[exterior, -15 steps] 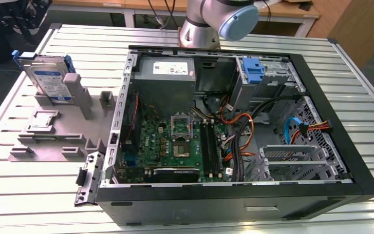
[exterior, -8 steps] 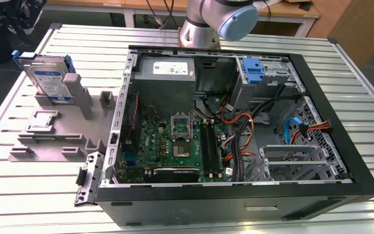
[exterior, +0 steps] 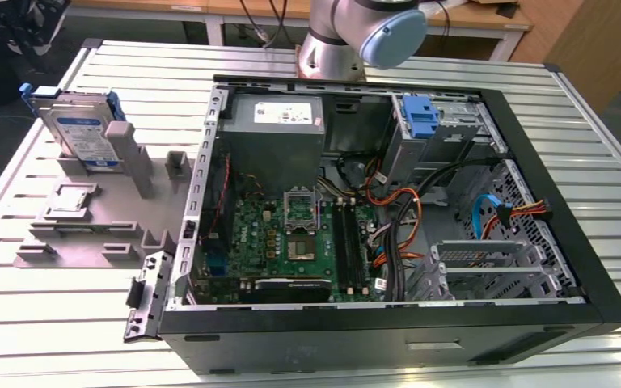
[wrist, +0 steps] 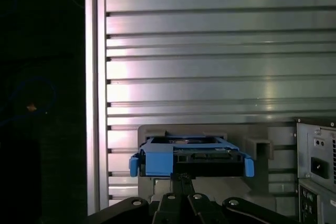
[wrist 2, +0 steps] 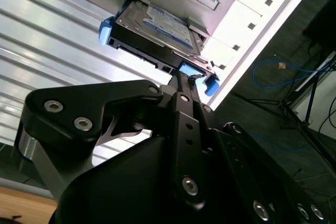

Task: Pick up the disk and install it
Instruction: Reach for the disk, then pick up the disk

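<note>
Disk: stands on edge in a slot of the grey holder, at the exterior view's left, outside the computer case.
Gripper: fingers together on nothing, apart from the disk in both wrist views.
Inside case: 1 grey power-supply box, 1 blue bracket.
Surface: ribbed metal table.
Room: wooden desk behind.

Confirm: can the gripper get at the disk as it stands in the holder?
Probably yes. The disk stands upright in the grey holder outside the case, one edge exposed. In both wrist views the gripper is lined up close to that edge with nothing between them.
</note>
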Action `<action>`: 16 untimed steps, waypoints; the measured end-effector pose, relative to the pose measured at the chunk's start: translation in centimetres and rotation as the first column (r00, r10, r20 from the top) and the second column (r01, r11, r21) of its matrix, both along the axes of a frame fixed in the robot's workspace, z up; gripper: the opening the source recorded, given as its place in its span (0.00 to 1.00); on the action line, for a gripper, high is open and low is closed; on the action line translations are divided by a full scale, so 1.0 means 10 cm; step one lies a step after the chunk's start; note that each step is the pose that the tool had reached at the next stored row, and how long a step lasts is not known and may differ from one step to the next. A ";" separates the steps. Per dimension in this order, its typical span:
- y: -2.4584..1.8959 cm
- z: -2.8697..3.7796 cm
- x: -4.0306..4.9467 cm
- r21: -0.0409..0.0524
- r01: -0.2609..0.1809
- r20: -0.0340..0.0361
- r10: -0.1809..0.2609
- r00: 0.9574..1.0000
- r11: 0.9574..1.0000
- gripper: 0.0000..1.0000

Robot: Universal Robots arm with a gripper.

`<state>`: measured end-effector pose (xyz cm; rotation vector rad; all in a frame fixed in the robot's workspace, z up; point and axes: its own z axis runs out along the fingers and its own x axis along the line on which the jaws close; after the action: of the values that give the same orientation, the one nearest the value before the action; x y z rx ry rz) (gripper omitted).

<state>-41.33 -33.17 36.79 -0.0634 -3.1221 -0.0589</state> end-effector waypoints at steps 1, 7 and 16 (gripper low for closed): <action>0.009 -0.004 -0.015 0.000 0.000 0.000 0.000 1.000 1.000 0.10; 0.036 -0.024 -0.090 0.000 0.000 0.000 0.000 1.000 1.000 0.10; 0.036 -0.026 -0.096 0.000 0.000 0.000 0.000 1.000 1.000 0.10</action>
<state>-42.28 -32.82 36.53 -0.0634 -3.1221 -0.0592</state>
